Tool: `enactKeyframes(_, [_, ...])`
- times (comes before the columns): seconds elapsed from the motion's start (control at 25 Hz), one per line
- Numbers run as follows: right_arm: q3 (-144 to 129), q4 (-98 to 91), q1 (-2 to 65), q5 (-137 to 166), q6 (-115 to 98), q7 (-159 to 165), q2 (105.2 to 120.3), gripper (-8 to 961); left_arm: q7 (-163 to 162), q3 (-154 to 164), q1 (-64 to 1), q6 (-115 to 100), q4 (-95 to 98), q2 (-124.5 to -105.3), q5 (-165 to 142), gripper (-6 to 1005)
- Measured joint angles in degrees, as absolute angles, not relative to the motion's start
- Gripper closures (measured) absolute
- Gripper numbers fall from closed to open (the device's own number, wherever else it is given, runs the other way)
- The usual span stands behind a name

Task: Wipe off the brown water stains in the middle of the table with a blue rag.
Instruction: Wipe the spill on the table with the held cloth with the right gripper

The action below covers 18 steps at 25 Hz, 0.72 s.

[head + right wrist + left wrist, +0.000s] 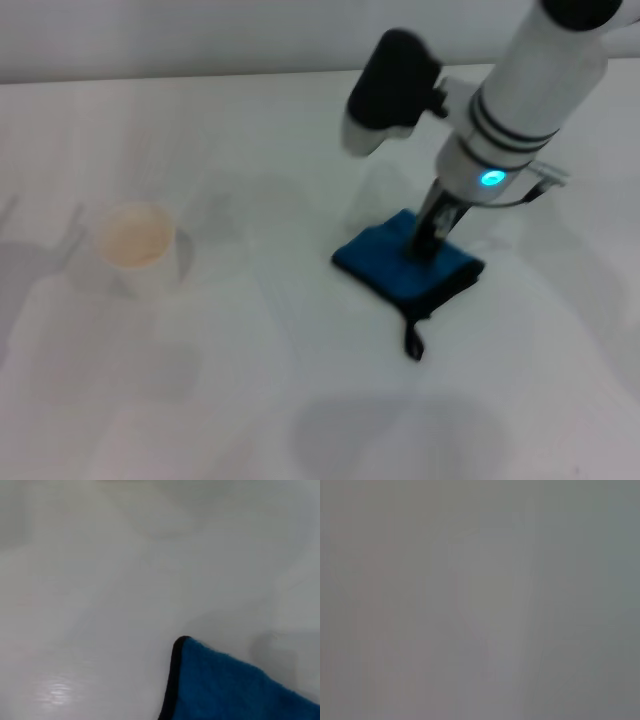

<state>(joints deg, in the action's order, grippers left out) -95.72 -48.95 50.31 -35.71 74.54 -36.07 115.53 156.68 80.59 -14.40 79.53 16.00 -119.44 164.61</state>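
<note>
The blue rag [405,268] lies folded on the white table [300,400], right of the middle, with its black loop [413,343] pointing toward the front edge. My right gripper [432,238] comes straight down onto the rag's top, its dark fingers close together and sunk into the cloth. A corner of the rag with black edging shows at the bottom right of the right wrist view [225,685]. No tan stain shows on the table in any view; the spot under the rag is hidden. My left gripper is out of view, and the left wrist view shows only plain grey.
A white cup [135,245] with a beige inside stands on the left of the table. The right arm's white forearm and black joint [395,85] hang over the table's back right part.
</note>
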Motion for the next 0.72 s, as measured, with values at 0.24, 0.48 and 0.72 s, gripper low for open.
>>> enactKeyframes(0.24, [-85.2,-49.9,48.2,-25.0,78.1,-36.0,115.18,917,156.7,80.6,-14.7,79.5,16.0,-119.44,164.6,119])
enactKeyframes(0.48, [-77.8,-52.4,45.5,-18.1,81.0,-36.3,115.01,888,156.8,80.7,-14.9,79.4,16.0,-119.42,164.6,119])
enactKeyframes(0.72, [-73.5,-53.9,44.3,-16.5,81.4,-37.1,114.71,860,156.8,80.7,-15.3,79.2,16.0,-119.28,164.7,117])
